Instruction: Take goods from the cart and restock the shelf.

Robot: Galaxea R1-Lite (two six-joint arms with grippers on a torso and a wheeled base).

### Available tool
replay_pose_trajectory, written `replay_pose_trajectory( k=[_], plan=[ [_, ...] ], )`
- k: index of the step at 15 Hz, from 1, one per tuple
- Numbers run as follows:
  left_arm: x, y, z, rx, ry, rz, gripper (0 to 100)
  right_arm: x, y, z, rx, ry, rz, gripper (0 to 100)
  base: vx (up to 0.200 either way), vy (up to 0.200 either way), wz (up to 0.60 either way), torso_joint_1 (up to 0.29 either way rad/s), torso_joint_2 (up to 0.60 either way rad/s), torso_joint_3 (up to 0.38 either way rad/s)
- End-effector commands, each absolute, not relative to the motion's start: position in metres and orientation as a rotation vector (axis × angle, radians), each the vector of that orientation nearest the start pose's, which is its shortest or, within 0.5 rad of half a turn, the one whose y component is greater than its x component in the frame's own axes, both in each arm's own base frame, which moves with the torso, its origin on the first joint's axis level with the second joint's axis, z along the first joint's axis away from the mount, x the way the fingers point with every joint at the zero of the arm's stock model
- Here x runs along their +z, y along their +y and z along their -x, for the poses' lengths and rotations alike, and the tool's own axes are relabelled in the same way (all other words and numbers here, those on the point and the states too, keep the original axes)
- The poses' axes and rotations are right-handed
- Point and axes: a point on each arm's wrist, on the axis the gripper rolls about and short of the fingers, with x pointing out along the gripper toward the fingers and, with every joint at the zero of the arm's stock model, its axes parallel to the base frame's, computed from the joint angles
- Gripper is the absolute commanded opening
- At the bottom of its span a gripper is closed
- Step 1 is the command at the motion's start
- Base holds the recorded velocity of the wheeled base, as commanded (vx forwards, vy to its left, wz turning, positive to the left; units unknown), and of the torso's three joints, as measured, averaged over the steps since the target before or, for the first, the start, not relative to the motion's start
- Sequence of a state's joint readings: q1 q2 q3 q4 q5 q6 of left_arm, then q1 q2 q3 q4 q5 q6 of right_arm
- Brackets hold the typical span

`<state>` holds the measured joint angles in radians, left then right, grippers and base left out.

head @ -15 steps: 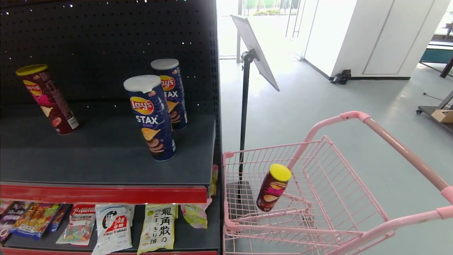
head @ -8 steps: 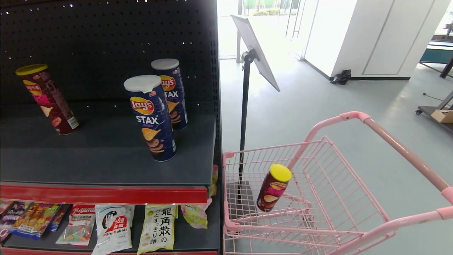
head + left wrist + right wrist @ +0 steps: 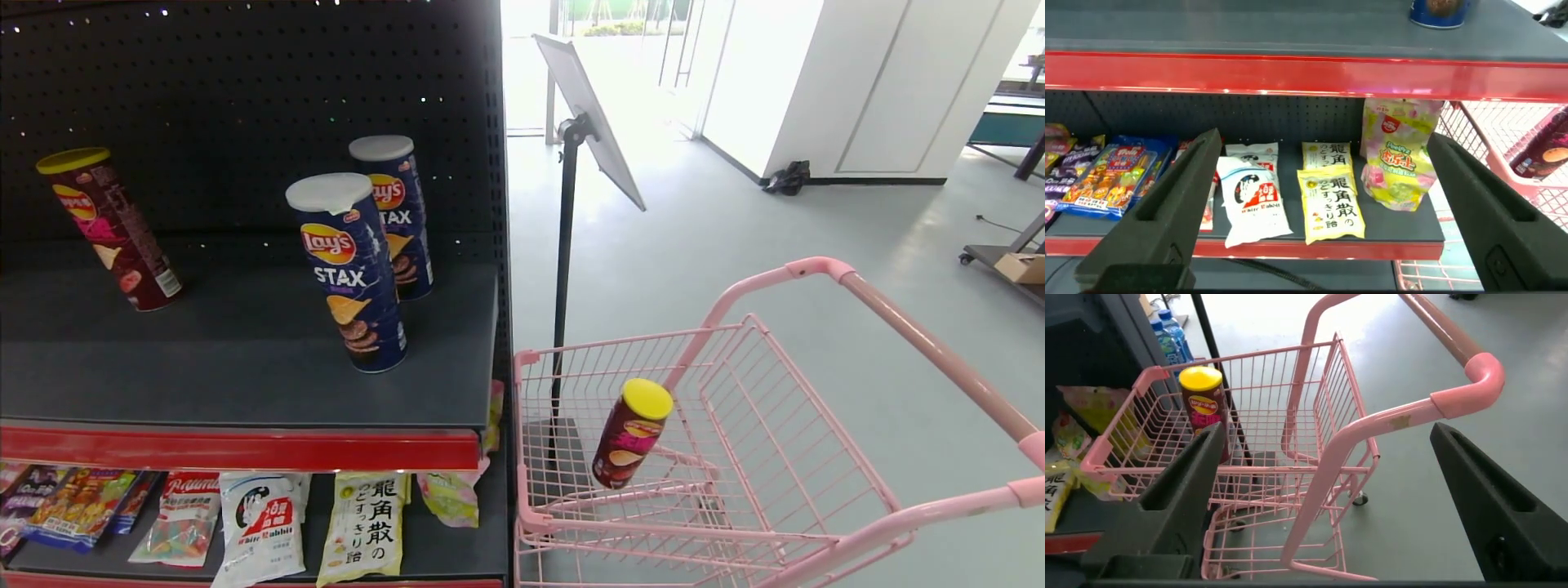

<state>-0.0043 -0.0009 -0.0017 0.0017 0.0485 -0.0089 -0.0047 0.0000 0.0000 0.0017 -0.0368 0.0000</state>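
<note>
Head overhead, wrists low; common cart [image 3: 931,351]

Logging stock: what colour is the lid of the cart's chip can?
Yellow lid, clearest in head view.

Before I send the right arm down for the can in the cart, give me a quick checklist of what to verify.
1. The right pincer open and empty: ok, jaws spread wide.
2. The can standing lid up in the cart: ok.
3. The can centred between the right pincer's fingers: not ok, it sits farther off, close to one finger.
4. Space above the can free: ok, nothing over it.
5. Bare spot on the shelf: ok, between the maroon can and the blue cans.
6. The left pincer out of the way: ok, open, facing the lower shelf's snack bags.
</note>
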Motion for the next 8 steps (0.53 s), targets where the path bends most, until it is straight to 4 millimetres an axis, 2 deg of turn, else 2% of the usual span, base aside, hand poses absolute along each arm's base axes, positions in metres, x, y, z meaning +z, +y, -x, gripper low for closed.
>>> replay_pose_trajectory(
  k=[1, 4, 8],
  plan=[
    [0.0757, 0.0012, 0.0229, 0.044, 0.000, 0.009, 100, 0.0753, -0.0007, 0.0228, -0.041, 0.002, 0.000, 100, 0.000, 0.000, 0.00, 0.000, 0.00, 0.000],
    [0.0757, 0.0012, 0.0229, 0.044, 0.000, 0.009, 100, 0.0753, -0.0007, 0.0228, -0.040, 0.002, 0.000, 100, 0.000, 0.000, 0.00, 0.000, 0.00, 0.000],
    [0.0756, 0.0012, 0.0229, 0.044, 0.001, 0.009, 100, 0.0753, -0.0007, 0.0228, -0.040, 0.002, -0.002, 100, 0.000, 0.000, 0.00, -0.135, 0.33, 0.187]
  ],
)
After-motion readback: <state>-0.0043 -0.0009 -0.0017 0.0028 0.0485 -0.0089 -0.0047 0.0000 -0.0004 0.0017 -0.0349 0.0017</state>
